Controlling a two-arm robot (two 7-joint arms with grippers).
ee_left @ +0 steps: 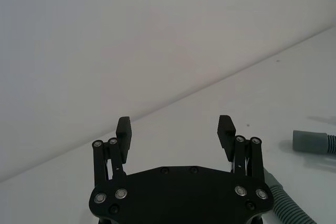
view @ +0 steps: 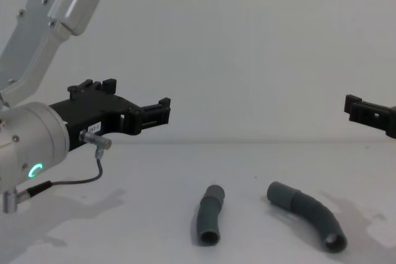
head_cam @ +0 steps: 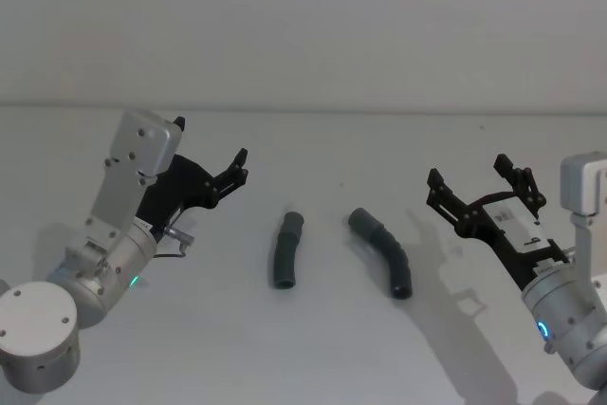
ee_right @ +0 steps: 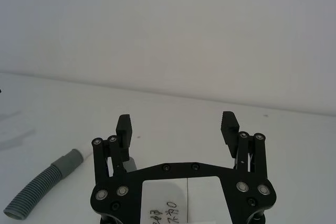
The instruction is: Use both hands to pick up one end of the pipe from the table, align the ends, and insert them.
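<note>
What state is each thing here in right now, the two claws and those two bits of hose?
left gripper: open, empty, raised above the table.
right gripper: open, empty, raised above the table.
left hose piece: lying loose on the table, unheld.
right hose piece: lying loose on the table, apart from the other piece.
ring light on the left arm: lit green.
</note>
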